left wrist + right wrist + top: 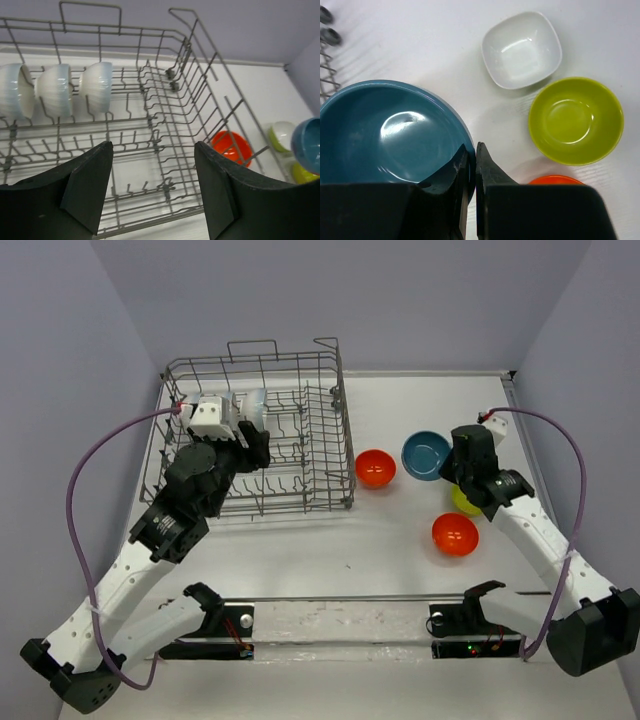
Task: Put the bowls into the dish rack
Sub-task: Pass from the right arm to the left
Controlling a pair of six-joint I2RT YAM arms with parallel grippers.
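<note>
Your right gripper (471, 150) pinches the rim of the glossy, round teal-blue bowl (385, 135); your left gripper (153, 150) gapes above the grey wire dish rack (300, 455).

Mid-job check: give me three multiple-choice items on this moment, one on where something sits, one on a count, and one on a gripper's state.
1. Where do the two glossy orange-red bowls lie relative to the grey wire dish rack?
A. inside it
B. balanced on its handles
C. on the white table, to its right

2. How many ribbed white bowls does the left wrist view show standing in the rack?
A. one
B. three
C. five

3. The right gripper is:
A. shut on the round blue bowl's rim
B. wide open and empty
C. shut on a rack wire

Answers:
1 C: the top view shows both on the table, outside the rack's right wall.
2 B: three stand in a row between the tines.
3 A: the right wrist view shows its fingers pinched on that rim.
</note>
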